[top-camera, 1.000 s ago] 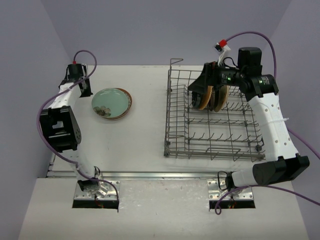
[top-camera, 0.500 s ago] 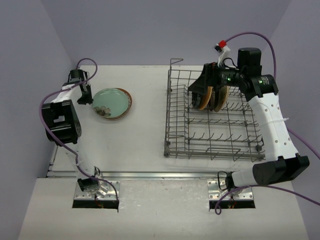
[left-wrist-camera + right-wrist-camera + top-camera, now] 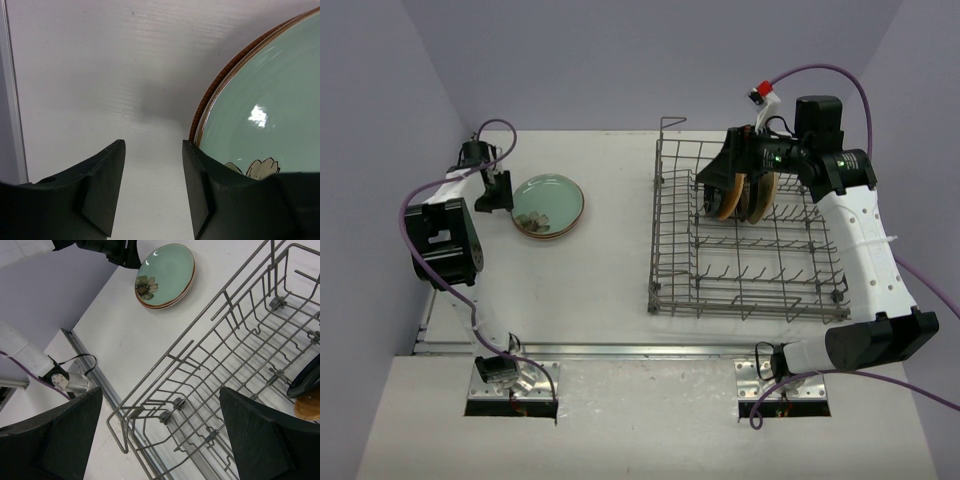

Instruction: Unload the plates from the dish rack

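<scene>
- Pale green round glazed plate (image 3: 265, 115) lay just beside the left claw's (image 3: 152, 150) right finger, stacked on a brown-rimmed plate (image 3: 226, 75).
- Left claw's jaws stood partly apart, holding nothing, with the white table (image 3: 100, 75) between them.
- Right claw (image 3: 161, 400) gaped wide and empty over the grey wire dish rack (image 3: 200, 375).
- A black upright plate (image 3: 305, 382) and a tan-orange plate (image 3: 307, 409) stood by its right finger.

No text, label, brand or number was readable anywhere. The pale green plate (image 3: 167, 270) carried only a painted flower, no lettering. The small red-and-white tag (image 3: 763, 93) at the back right was too small to make out any marking.
</scene>
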Available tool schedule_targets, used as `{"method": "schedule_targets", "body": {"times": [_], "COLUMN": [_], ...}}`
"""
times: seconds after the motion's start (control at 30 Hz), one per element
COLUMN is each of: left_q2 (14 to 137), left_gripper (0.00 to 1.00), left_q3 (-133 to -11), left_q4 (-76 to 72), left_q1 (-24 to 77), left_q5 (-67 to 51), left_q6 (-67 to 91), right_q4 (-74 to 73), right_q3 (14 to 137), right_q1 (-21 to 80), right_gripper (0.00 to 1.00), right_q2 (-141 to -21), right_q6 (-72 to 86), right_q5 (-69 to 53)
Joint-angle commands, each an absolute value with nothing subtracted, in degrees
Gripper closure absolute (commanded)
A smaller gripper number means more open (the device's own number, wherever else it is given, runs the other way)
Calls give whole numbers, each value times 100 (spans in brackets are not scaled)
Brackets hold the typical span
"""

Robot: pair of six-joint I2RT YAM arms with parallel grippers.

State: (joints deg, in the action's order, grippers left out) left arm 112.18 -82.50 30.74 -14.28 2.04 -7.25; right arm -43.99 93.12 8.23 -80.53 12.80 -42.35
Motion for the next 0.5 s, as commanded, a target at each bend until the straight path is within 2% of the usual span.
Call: {"method": "schedule_targets", "body": {"times": [0.0,0.1,0.27,0.33,0.47], "left_q2": [11171,11145,10517,9978,8588], "left_gripper": [51,51,51,51,48], "left_q3": [-8330,-8341,-8358,-8290,-7819], "left_q4": [2988,3006,2874,2659,2064], "left_q1": [-1378,-1371,-1449,-1480,-1234], "left_q5": [-251,-167,246,57,-439], "left_q6": [-626,-618,-642,-687,-843], "right_q4": [-4326,-4324,-4421,-4417,-4170], "right_q3": [9511,9516,9554,9441,9023], "right_q1": [844,835,836,814,651], "right_gripper": [1,1,6,17,19], "right_q2": [-8042,-8027,-7989,-7934,-7788], "right_q6": [1188,1178,1065,999,993], "right_q5": [-4203,-4041,-2477,-1639,-667]}}
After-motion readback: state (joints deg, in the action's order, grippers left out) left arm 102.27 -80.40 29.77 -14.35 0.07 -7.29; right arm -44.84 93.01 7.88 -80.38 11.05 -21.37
